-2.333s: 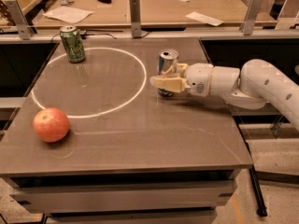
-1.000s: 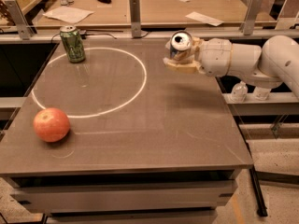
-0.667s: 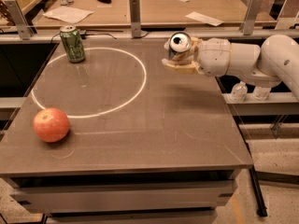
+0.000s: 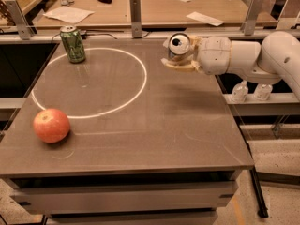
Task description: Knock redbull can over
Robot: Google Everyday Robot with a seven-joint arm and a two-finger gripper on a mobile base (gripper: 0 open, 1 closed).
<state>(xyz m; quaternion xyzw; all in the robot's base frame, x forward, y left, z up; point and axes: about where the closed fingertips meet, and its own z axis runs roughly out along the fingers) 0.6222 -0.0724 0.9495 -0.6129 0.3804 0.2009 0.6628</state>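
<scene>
The redbull can [image 4: 179, 45] is tipped over toward me, its shiny silver top and opening facing the camera, near the far right of the table [image 4: 159, 130]. My gripper [image 4: 180, 60] reaches in from the right on a white arm [image 4: 239, 55] and is shut on the can. One beige finger [image 4: 177, 65] shows below the can. The can's blue and silver body is mostly hidden behind its top and the gripper. It appears held well above the tabletop.
A wider green can [image 4: 72, 43] stands upright at the far left, on a white circle line [image 4: 140, 86] drawn on the table. A red apple [image 4: 51, 125] lies at the front left. Railing posts [image 4: 135, 11] and a desk with papers stand behind the table.
2.3 s ago the can stood upright on the table in my gripper. It has since been lifted and tipped; over the last second almost nothing moved.
</scene>
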